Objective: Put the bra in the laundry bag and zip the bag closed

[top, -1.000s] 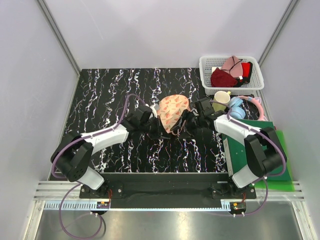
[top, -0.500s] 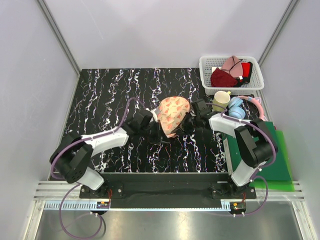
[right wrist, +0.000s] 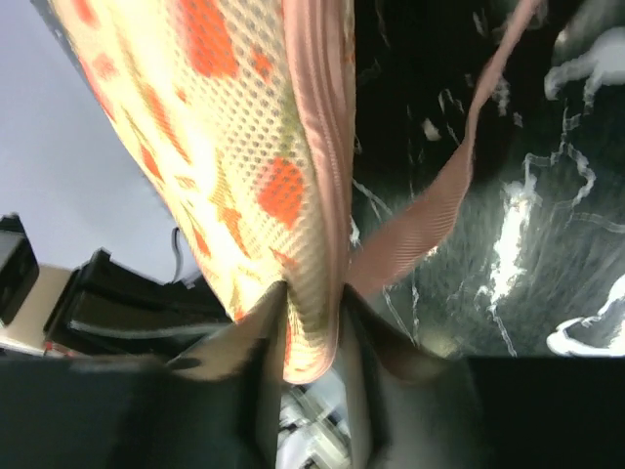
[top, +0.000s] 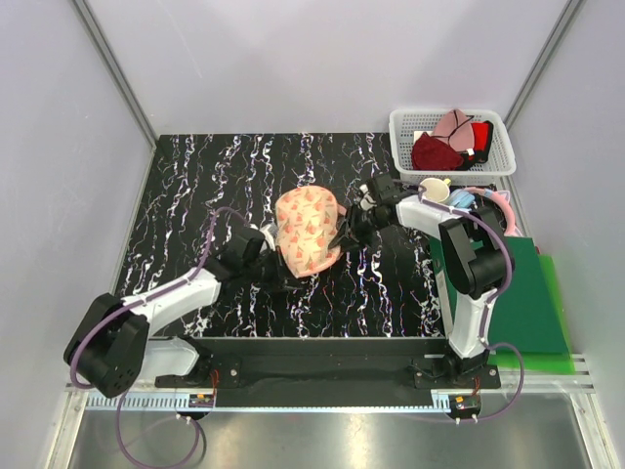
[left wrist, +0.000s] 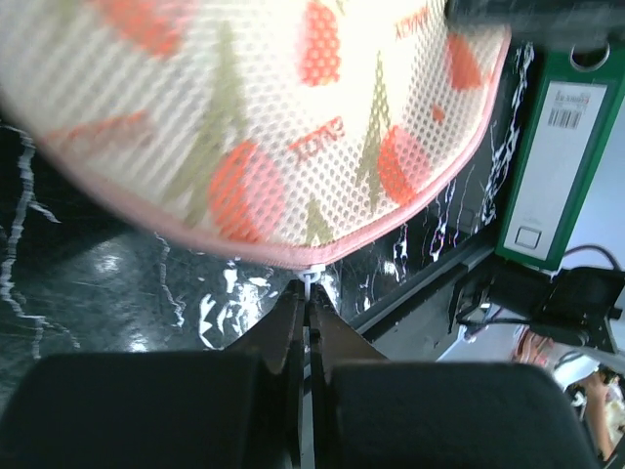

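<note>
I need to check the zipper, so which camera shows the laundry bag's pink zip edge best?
Left wrist: the zip edge curves clearly across the frame, with the left tool pinching it. Right wrist shows it close but blurred, gripped by the right tool. Top view shows the whole laundry bag, its edge barely.

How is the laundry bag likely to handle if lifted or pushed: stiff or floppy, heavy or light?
The laundry bag probably holds its shape: it looks domed though the right hand pinches only its rim. It is likely light, being open mesh fabric. The loose pink strap looks floppy and might trail or snag.
</note>
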